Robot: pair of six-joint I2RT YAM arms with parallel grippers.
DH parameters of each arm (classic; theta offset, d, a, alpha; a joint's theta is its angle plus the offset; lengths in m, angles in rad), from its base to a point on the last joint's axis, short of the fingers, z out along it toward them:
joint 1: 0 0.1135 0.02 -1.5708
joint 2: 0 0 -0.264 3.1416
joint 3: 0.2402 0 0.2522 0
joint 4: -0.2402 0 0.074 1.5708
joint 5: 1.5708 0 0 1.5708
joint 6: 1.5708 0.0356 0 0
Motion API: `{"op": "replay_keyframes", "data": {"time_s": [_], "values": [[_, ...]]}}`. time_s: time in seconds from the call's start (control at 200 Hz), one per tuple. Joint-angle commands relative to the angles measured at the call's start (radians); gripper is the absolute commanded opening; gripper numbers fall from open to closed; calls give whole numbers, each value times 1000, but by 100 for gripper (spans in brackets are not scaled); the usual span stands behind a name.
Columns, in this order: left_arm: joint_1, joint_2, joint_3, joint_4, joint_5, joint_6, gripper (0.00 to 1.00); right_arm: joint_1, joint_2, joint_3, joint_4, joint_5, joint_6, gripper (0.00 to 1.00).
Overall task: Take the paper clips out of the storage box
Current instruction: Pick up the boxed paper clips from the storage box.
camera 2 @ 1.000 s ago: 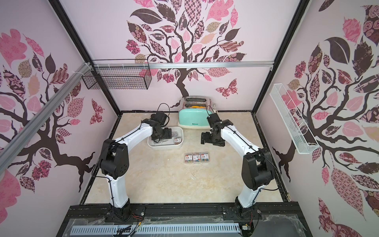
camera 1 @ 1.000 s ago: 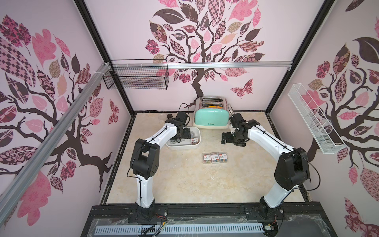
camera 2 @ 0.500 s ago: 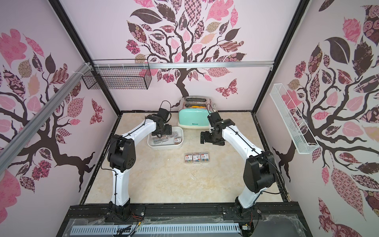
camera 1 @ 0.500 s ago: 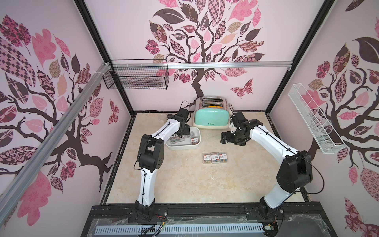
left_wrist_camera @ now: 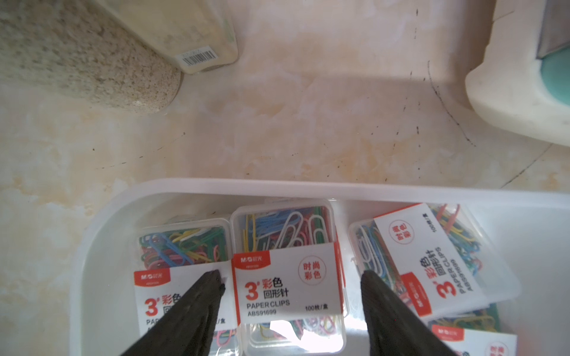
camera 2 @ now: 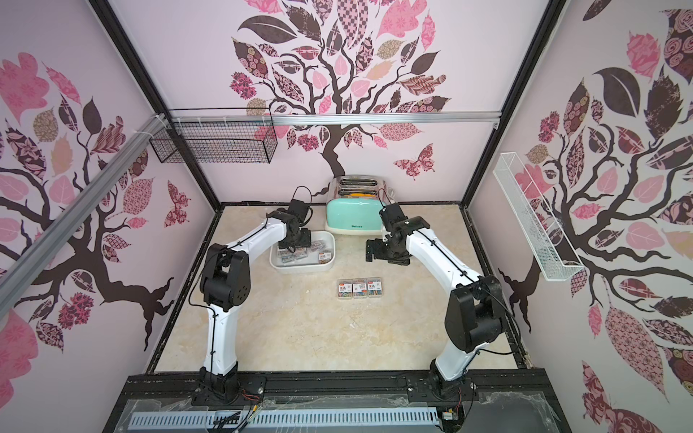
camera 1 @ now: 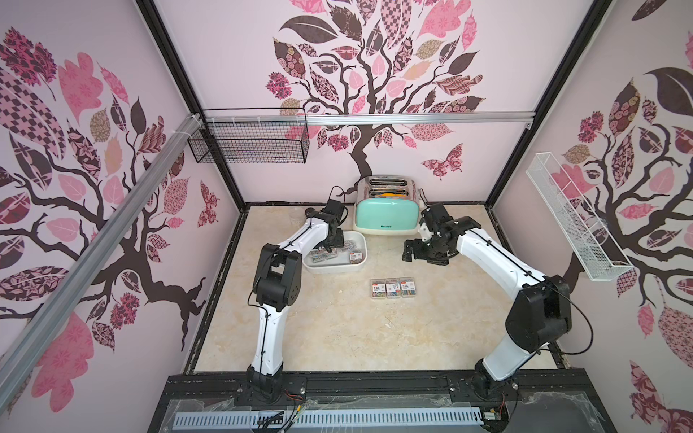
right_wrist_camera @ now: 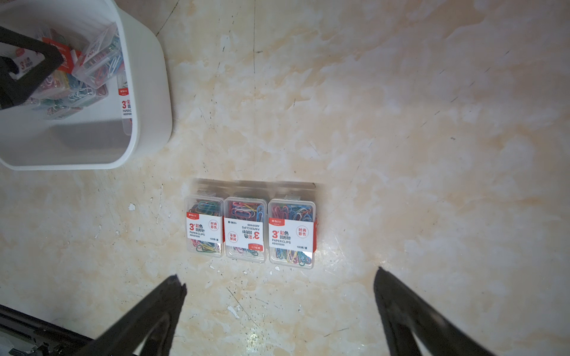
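Left arm (camera 1: 303, 240) reaches into storage box (camera 1: 333, 269), fingers (left_wrist_camera: 191, 317) apart astride paper clips (left_wrist_camera: 287, 277); right fingers (right_wrist_camera: 148, 317) spread.

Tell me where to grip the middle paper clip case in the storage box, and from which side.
Grip the middle paper clip case by its two long side walls, coming straight down from above. It lies flat, label up, in the storage box, and the open left tool hangs over it, a finger each side. The neighbouring case sits close, so one finger has little gap.
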Motion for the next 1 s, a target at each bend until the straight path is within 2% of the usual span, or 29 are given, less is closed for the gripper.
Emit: {"op": "replay_keyframes", "data": {"time_s": [0.0,0.17,0.3,0.395,0.625,0.755,0.995], "values": [[-9,1,-31,9,46,-9,75,7,-36,26,-4,-9,-9,99],[-19,16,-34,5,49,-13,77,7,-35,25,2,-10,-6,99],[-25,6,-41,-8,24,-21,85,7,-39,25,2,-10,-6,99],[-24,-9,-60,14,21,-17,84,7,-40,23,8,-17,-2,99],[-30,-1,-57,6,44,-15,73,7,-38,20,13,-22,3,99],[-42,-12,-58,15,11,-13,83,6,-38,18,15,-24,4,99],[-42,22,-45,-16,14,-18,83,7,-35,24,19,-32,6,99]]}}
